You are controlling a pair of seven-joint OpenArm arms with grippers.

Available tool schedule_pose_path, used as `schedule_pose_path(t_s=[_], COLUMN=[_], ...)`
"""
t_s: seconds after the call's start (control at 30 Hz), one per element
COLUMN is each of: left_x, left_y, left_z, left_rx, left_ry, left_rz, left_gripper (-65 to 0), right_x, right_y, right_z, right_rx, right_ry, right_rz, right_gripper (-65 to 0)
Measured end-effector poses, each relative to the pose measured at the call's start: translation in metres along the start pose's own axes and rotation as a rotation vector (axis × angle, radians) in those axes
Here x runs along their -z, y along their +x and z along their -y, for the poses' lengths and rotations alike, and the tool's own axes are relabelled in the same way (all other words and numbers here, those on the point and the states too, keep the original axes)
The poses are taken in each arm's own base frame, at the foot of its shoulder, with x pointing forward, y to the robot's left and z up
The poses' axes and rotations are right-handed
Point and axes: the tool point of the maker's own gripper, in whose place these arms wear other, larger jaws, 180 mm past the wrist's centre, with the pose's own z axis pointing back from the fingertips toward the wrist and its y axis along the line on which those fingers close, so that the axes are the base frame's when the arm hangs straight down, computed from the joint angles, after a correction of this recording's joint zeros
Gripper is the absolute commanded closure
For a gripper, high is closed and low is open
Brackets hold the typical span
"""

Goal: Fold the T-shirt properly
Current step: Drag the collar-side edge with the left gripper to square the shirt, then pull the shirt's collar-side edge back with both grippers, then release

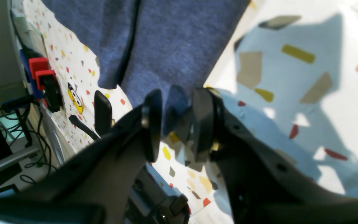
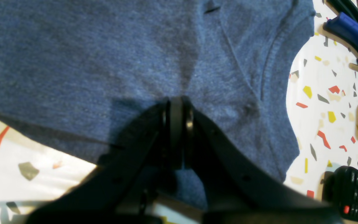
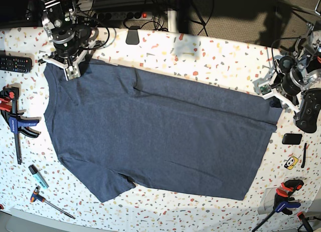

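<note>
The navy-blue T-shirt (image 3: 160, 132) lies on the speckled table with its far side folded in over the body, plain side up. My right gripper (image 3: 70, 71) is at the shirt's far left corner by the shoulder. In the right wrist view the gripper (image 2: 177, 115) is shut on a pinch of the shirt (image 2: 104, 56), and the cloth puckers toward it. My left gripper (image 3: 273, 97) is at the shirt's right hem corner. In the left wrist view the gripper (image 1: 176, 124) is open, and the corner of the shirt (image 1: 166, 40) lies between its fingers.
A remote control (image 3: 15, 64) (image 2: 356, 196) lies left of the right gripper. Red-and-blue clamps sit at the left edge (image 3: 15, 122) and bottom right (image 3: 286, 197). A black controller (image 3: 307, 111), a small black box (image 3: 292, 138) and a yellow sticker (image 3: 292, 163) lie by the left arm.
</note>
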Motion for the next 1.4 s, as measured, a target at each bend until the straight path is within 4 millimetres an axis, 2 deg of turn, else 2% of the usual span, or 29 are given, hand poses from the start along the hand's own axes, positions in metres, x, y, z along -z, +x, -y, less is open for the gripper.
schedule_pose_path(t_s=[0.23,0.37,0.43,0.57,0.73,0.8,0.87,1.0,1.1,1.13,1.23,1.4], left_x=[0.003,0.009,0.009,0.010,0.010,0.010,0.010,0.010,0.010,0.010,0.010,0.010], left_y=[0.002,-0.005,-0.009,-0.012,-0.013,-0.012,-0.013,-0.012,-0.013,-0.012,-0.012,-0.012], left_z=[-0.011,-0.019,-0.018,-0.010,-0.006,-0.006,-0.006,-0.007,-0.007,-0.008,-0.009,-0.013], left_rx=[-0.004,-0.022,-0.027,-0.032,-0.035,-0.035,-0.035,-0.035,-0.035,-0.035,-0.036,-0.041], left_ry=[0.012,0.019,0.017,0.006,-0.002,-0.002,-0.001,0.002,0.002,0.006,0.012,0.039], left_rz=[0.003,-0.013,-0.020,-0.031,-0.035,-0.034,-0.035,-0.035,-0.035,-0.035,-0.035,-0.036], left_gripper=[-17.0,-16.9,-14.0,0.0,0.0,0.0,0.0,0.0,0.0,0.0,0.0,0.0], right_x=[0.000,0.000,0.000,-0.001,-0.007,-0.012,-0.021,-0.049,-0.068,-0.073,-0.082,-0.085], right_y=[0.000,0.000,0.000,0.002,0.013,0.016,0.022,0.054,0.069,0.068,0.048,0.029], right_z=[0.001,0.001,0.001,0.005,0.007,0.006,0.011,0.039,0.035,0.032,0.024,0.029], right_rx=[-0.003,-0.003,-0.003,-0.061,-0.105,-0.108,-0.183,-0.351,-0.393,-0.425,-0.474,-0.546], right_ry=[-0.001,-0.001,-0.001,-0.021,-0.033,-0.028,-0.064,-0.226,-0.186,-0.160,-0.100,-0.075], right_rz=[0.000,0.000,0.000,0.003,-0.006,-0.028,-0.061,-0.061,-0.017,-0.018,-0.070,-0.120], right_gripper=[0.0,0.0,0.0,0.0,0.0,0.0,0.0,0.0,0.0,0.0,0.0,0.0])
